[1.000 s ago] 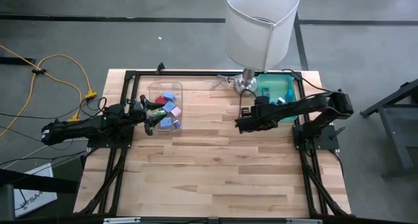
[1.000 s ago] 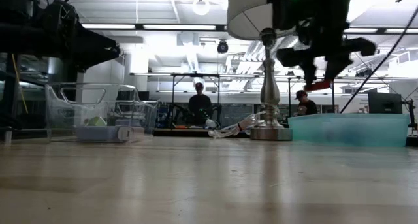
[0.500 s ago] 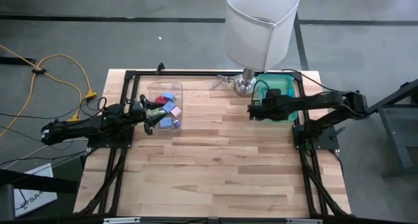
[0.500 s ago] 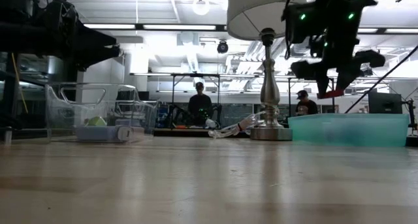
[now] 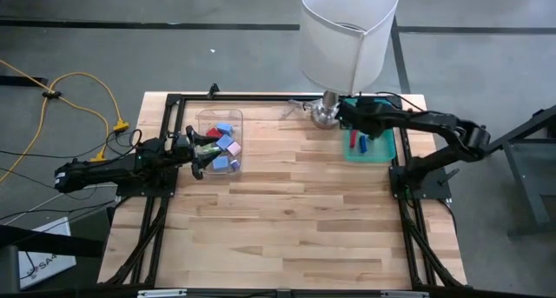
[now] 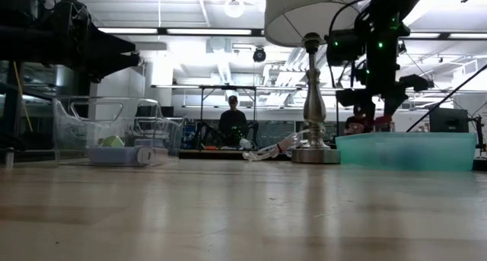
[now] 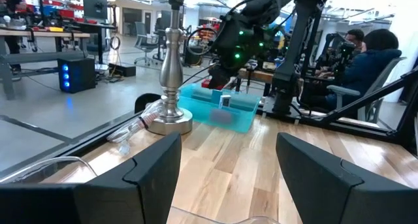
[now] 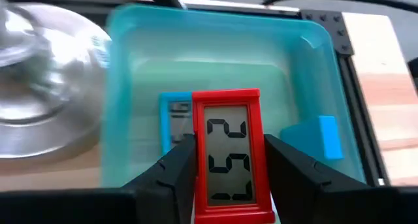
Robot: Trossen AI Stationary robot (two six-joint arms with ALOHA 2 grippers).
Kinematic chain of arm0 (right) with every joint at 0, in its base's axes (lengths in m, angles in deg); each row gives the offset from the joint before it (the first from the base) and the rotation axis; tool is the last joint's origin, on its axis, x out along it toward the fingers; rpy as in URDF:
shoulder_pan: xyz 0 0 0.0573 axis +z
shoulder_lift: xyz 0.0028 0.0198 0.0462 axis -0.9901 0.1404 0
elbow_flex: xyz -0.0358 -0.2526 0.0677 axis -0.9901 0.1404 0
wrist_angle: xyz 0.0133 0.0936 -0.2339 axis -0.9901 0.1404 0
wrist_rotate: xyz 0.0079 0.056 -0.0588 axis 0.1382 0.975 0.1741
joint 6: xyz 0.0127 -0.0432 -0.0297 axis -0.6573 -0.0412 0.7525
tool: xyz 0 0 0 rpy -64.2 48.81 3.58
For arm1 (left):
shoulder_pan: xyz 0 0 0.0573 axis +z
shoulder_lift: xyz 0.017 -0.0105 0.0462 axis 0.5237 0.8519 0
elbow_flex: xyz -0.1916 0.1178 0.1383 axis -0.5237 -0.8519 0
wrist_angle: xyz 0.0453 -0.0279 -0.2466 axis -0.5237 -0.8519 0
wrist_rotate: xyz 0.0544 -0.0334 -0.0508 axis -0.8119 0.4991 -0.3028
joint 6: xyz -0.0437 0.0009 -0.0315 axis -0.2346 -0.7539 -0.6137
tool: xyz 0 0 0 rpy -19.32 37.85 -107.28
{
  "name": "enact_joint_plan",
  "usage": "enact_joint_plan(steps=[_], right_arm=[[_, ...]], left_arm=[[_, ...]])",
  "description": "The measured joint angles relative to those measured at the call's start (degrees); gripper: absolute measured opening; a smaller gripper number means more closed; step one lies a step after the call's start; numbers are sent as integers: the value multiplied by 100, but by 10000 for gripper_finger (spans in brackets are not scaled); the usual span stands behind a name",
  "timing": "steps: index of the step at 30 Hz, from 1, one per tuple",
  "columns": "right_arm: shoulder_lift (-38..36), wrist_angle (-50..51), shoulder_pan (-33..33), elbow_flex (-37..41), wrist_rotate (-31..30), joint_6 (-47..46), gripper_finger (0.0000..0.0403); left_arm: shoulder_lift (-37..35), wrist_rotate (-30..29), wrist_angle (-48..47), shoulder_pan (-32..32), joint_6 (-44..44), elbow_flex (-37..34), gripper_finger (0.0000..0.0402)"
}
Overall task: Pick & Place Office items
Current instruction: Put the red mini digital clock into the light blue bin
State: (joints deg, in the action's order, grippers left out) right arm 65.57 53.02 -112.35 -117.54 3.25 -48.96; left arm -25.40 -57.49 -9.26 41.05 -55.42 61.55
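My right gripper (image 5: 352,133) hangs over the left part of the teal bin (image 5: 382,150) and is shut on a red piece with a small digit display (image 8: 226,152). In the low view this piece (image 6: 378,122) sits just above the bin's rim (image 6: 426,136). A light blue piece (image 8: 171,116) and a blue block (image 8: 320,136) lie on the bin's floor. My left gripper (image 7: 225,178) is open and waits at the near left side of the clear bin (image 5: 219,115). That bin holds light blue blocks and red, pink and green bits. My right gripper pinches the red display piece by its two long side edges (image 8: 196,165), one finger (image 8: 166,178) on each side. The fingers come from above, pointing down. The piece sticks out past the fingertips and is lifted clear, above the teal bin's floor.
The white-shaded lamp (image 5: 347,33) stands on its metal base (image 5: 326,113), close beside the teal bin's left wall. A black frame (image 5: 174,102) runs round the table. Bare wood (image 5: 287,211) fills the middle and near side. People sit in the room behind (image 6: 232,120).
My right gripper has carried the red piece a short way toward the far side, to above the teal bin. It has also come down toward the bin's rim, staying shut on the piece.
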Motion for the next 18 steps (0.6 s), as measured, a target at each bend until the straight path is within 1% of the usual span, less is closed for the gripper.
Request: enact_joint_plan(steps=[10,15,18], right_arm=[[1,-372,-594,518,197,141,146],[1,-766,-964,571,376,556,146],[1,-995,-1249,570,628,854,146]], left_arm=[[0,2,-1,1,0,0,244],[0,2,0,2,0,-2,244],[0,2,-2,2,0,0,244]])
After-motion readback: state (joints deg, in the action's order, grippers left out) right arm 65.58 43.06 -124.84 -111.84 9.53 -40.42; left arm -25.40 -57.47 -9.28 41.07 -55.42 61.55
